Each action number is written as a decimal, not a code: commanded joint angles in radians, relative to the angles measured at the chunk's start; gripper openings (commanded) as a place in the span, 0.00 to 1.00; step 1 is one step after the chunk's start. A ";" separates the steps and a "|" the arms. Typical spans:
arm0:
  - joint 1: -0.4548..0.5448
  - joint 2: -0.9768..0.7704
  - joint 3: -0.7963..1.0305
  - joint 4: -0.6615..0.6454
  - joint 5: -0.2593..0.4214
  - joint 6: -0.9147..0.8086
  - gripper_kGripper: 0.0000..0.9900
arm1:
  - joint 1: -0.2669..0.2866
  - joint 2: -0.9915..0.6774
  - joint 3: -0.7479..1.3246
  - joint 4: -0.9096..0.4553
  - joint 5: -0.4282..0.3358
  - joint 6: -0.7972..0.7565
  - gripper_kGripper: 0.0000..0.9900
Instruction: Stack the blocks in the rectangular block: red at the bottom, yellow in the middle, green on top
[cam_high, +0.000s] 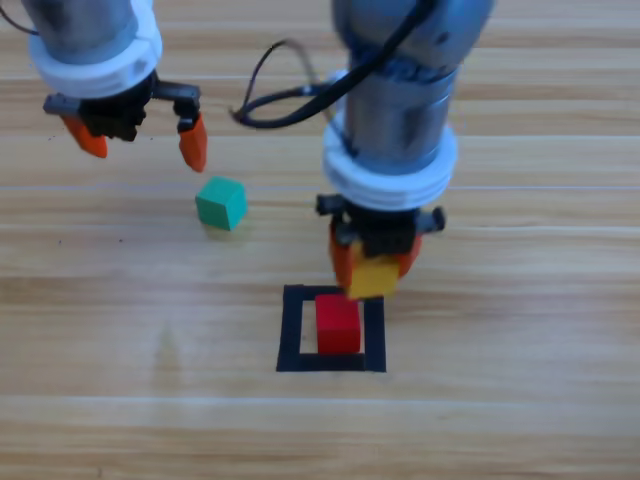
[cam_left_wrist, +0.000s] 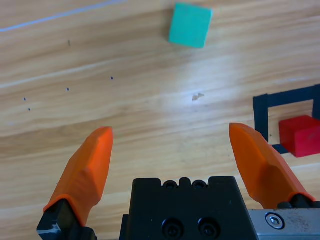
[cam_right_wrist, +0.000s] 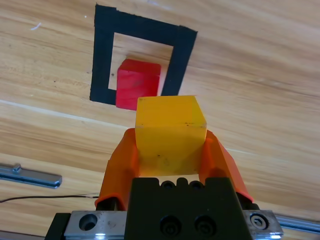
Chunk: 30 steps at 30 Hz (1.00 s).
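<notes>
Overhead, I am seeing the right pincer (cam_high: 375, 268) clamping the yellow cube (cam_high: 373, 277) just above and behind the red cube (cam_high: 338, 323), which is sitting inside the black tape square (cam_high: 291, 330) on the worktop (cam_high: 520, 400). The left pincer (cam_high: 143, 135) is hanging with jaws apart near the green cube (cam_high: 221, 203). Through the left wrist, I am looking between spread jaws at the green cube (cam_left_wrist: 190, 25) ahead. Through the right wrist, the yellow cube (cam_right_wrist: 170, 134) is sitting gripped between both jaws, the red cube (cam_right_wrist: 137, 82) beyond it.
</notes>
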<state>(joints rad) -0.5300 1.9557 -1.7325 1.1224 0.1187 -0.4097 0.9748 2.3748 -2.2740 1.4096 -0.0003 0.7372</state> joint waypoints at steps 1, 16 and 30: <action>0.099 0.114 -0.117 0.005 -0.042 0.091 1.00 | 0.024 0.115 -0.067 0.025 0.072 0.059 0.00; 0.117 0.206 -0.223 0.040 -0.094 0.124 1.00 | 0.024 0.202 -0.147 0.068 0.094 0.113 0.00; 0.117 0.255 -0.249 0.040 -0.108 0.143 1.00 | 0.024 0.245 -0.165 0.068 0.095 0.105 0.03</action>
<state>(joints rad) -0.4280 2.1408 -1.9690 1.1587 0.0227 -0.2769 0.9812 2.5409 -2.4348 1.4649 0.0827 0.8460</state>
